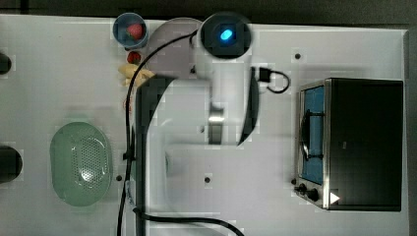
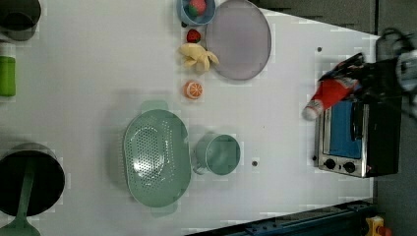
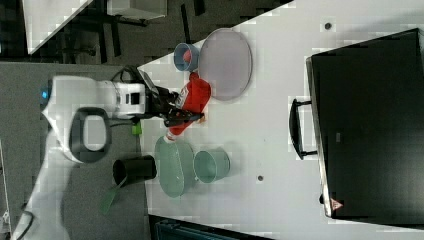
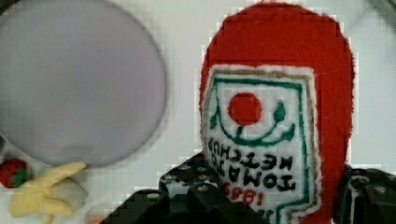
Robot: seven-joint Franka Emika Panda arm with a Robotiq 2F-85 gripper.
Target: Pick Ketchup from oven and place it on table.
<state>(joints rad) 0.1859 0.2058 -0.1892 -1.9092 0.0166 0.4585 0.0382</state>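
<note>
One Ketchup (image 3: 192, 100) bottle sits clamped in the gripper (image 3: 175, 112) fingers near the plate (image 3: 226, 64); it looks light, soft-walled, best held mid-body.

Bare bench (image 2: 280, 118) is lying open between the oven (image 2: 359, 132) and the green cup (image 2: 219, 154); the lilac plate (image 2: 238, 39), banana (image 2: 196, 56) and colander (image 2: 156, 158) are crowding the left view's middle
</note>
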